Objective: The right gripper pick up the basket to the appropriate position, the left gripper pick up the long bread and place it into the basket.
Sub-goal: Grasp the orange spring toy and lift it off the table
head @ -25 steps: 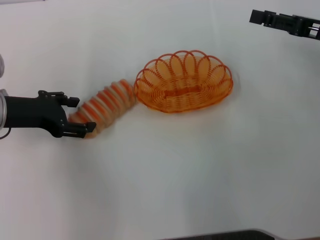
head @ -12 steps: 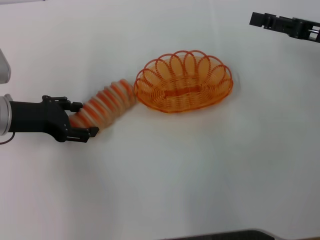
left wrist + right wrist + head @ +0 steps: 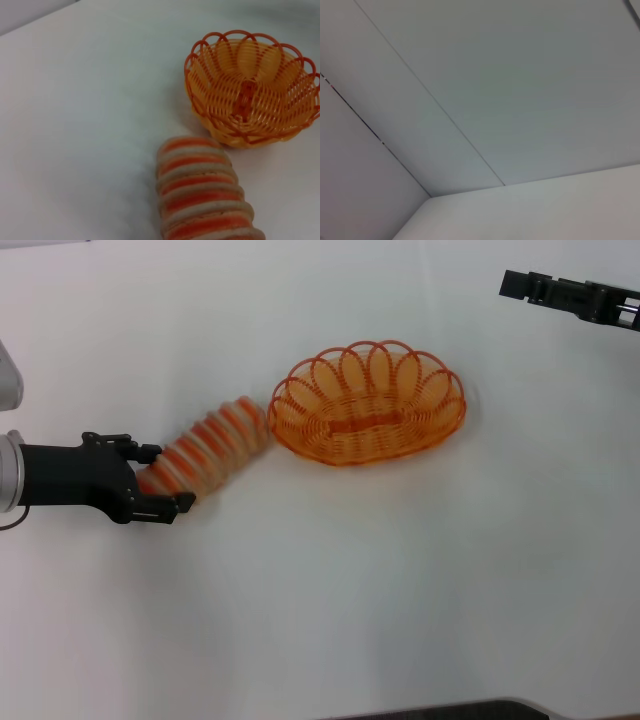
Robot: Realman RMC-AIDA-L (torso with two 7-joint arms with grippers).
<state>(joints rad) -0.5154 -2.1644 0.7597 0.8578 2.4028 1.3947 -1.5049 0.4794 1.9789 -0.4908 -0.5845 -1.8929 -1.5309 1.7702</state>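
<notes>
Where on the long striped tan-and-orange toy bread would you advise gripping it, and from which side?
Grip the striped tan-and-orange toy bread at its end away from the orange wire basket, coming from the robot's left. It lies on the table with that end free, and the left gripper's fingers already straddle it.

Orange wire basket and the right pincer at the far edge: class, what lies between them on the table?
Nothing: in the head view only bare white table separates the orange wire basket from the black right pincer.

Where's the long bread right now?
In the head view the long bread lies on the white table, left of centre, its far end right by the empty basket rim, its near end between the left gripper fingers.
</notes>
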